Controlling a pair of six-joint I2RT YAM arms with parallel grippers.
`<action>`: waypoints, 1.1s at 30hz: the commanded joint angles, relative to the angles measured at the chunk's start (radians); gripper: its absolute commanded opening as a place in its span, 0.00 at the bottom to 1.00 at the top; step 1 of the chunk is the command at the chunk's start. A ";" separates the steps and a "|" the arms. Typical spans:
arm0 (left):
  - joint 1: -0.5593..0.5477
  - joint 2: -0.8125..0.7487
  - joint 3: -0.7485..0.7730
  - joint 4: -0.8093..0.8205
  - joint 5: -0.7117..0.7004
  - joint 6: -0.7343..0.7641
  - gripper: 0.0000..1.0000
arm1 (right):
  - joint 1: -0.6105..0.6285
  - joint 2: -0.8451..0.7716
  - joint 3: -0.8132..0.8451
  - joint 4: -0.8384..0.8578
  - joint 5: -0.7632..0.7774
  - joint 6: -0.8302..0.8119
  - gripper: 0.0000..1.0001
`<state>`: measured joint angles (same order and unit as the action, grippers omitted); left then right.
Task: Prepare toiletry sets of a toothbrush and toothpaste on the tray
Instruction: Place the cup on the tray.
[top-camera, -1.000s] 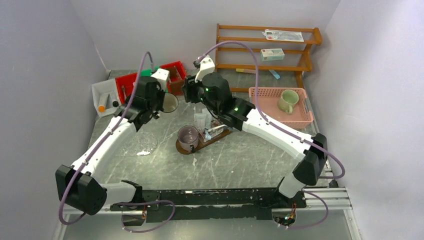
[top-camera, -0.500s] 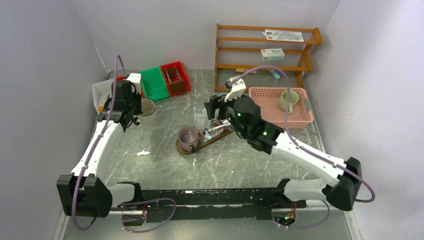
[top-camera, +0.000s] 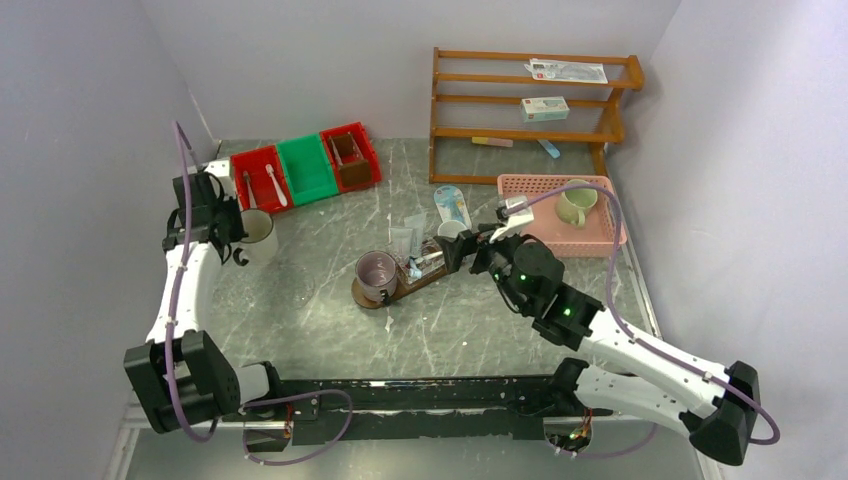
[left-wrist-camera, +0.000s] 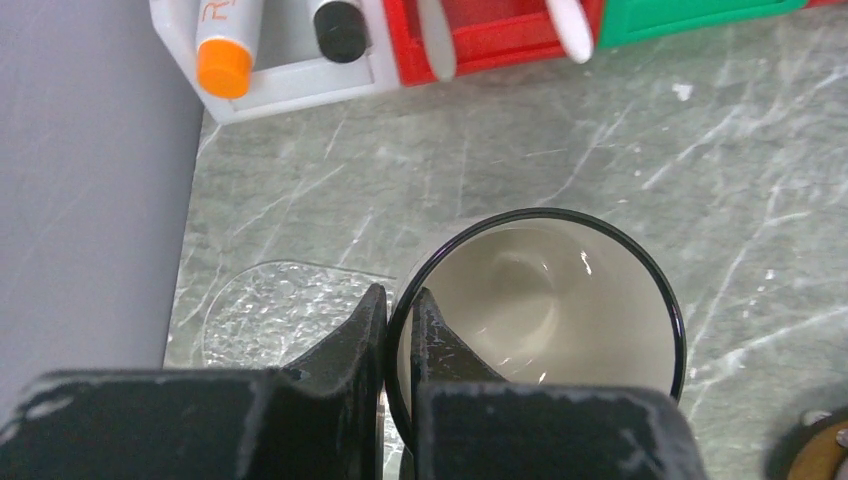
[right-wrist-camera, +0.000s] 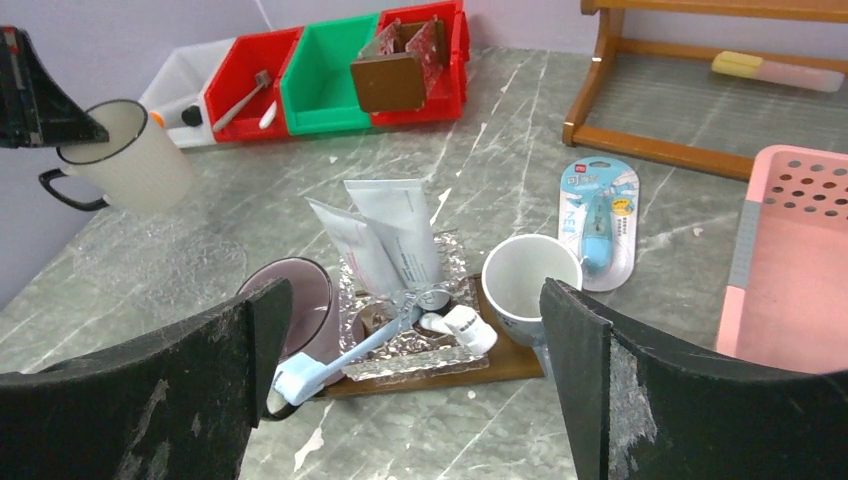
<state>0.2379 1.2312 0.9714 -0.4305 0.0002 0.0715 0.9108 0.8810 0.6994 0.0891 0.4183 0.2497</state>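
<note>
The tray (right-wrist-camera: 510, 362) lies in the middle of the table. One end points near-left and the other far-right. A purple see-through cup (top-camera: 377, 274) stands on its near-left end. A white cup (right-wrist-camera: 530, 281) stands on its far-right end. Between them, two white tubes (right-wrist-camera: 385, 240) sit on shiny foil (right-wrist-camera: 400, 345) (all crinkled). A toothbrush (right-wrist-camera: 345, 352) lies slanting by the purple cup. The right gripper (right-wrist-camera: 415, 300) hangs just beside the tray's right end, its fingers spread wide with nothing in them. Over by the left wall, the left gripper (left-wrist-camera: 400, 335) pinches the black rim of a cream mug (left-wrist-camera: 545, 300). A green bin (top-camera: 305, 168) sits far back on the left.
</note>
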 joint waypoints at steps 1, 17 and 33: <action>0.060 0.027 0.040 0.034 0.017 0.059 0.05 | -0.005 -0.067 -0.043 0.056 0.054 -0.006 0.99; 0.212 0.032 -0.055 0.065 -0.101 0.275 0.05 | 0.066 -0.171 -0.115 0.120 0.100 -0.042 1.00; 0.330 0.059 -0.124 0.154 0.016 0.299 0.05 | 0.087 -0.172 -0.117 0.119 0.103 -0.059 1.00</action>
<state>0.5510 1.2686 0.8097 -0.3511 -0.0513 0.3447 0.9905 0.7113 0.5903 0.1848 0.4911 0.2001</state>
